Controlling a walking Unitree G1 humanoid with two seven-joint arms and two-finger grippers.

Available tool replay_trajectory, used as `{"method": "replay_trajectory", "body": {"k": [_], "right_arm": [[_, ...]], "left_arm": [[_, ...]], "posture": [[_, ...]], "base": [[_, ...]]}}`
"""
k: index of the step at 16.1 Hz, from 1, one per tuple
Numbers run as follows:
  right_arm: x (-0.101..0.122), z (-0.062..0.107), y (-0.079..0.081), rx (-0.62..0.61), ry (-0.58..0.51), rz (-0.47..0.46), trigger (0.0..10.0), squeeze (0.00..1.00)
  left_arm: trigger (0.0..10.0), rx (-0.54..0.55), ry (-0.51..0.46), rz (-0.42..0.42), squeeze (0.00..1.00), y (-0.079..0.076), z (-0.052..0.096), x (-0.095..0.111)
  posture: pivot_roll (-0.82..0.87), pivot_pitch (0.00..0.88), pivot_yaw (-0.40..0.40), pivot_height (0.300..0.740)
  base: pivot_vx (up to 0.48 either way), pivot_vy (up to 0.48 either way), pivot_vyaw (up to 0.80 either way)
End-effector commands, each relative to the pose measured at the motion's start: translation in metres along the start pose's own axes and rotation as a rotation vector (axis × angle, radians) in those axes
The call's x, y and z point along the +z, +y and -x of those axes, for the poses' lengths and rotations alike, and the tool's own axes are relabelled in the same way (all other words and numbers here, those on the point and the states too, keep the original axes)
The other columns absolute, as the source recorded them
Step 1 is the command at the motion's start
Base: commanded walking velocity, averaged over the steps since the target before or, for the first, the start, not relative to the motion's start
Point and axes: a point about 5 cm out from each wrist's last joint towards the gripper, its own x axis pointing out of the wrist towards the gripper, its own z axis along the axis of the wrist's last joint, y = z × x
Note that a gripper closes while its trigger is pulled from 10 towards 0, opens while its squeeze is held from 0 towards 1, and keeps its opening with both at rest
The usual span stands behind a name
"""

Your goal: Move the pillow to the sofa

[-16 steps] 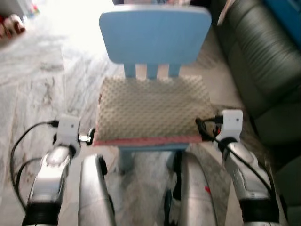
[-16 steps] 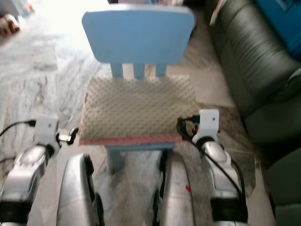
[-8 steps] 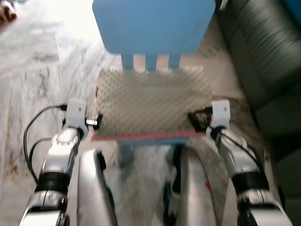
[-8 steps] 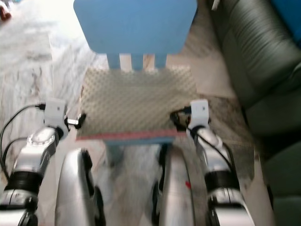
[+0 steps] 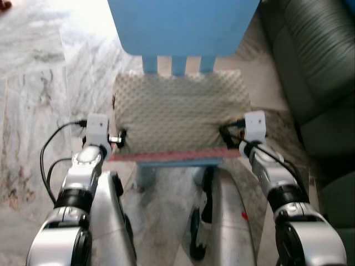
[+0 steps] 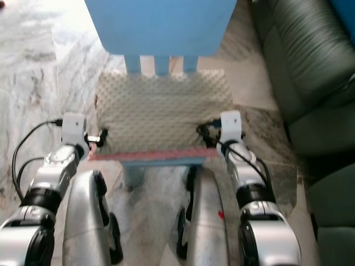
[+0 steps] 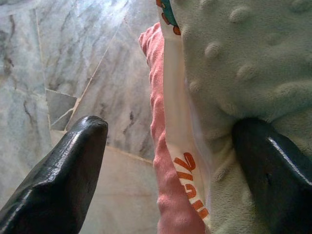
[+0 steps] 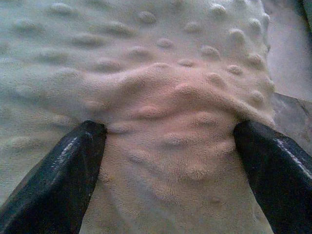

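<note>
A beige bumpy pillow with a pink underside lies flat on the seat of a small blue chair. My left gripper is at the pillow's front left corner. In the left wrist view it stands open, with one finger pressed against the bumpy cover and the other out over the floor. My right gripper is at the pillow's front right edge. In the right wrist view it is open, its wide-spread fingers pushed into the fabric, which bulges between them.
A dark green leather sofa runs along the right side, close to the chair. Grey-veined marble floor lies to the left. My own legs stand just before the chair's front edge.
Both arms have moved a little down and inward at the pillow's two sides. The camera has tilted down and come closer to the chair.
</note>
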Motion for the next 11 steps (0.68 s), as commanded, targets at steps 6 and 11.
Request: {"method": "replay_trajectory", "body": {"k": [6, 11], "right_arm": [[-0.024, -0.006, 0.030, 0.062, 0.095, -0.185, 0.0, 0.00], [-0.024, -0.009, 0.048, 0.108, 0.094, -0.220, 0.0, 0.00]], "left_arm": [[0.0, -0.057, 0.071, 0.098, 0.00, -0.029, -0.006, -0.023], [0.0, -0.077, 0.087, 0.117, 0.00, -0.034, -0.006, -0.031]], "posture": [[0.01, 0.320, -0.092, 0.506], [0.01, 0.315, -0.099, 0.506]], "base": [[0.000, 0.000, 0.00], [0.000, 0.000, 0.00]]}}
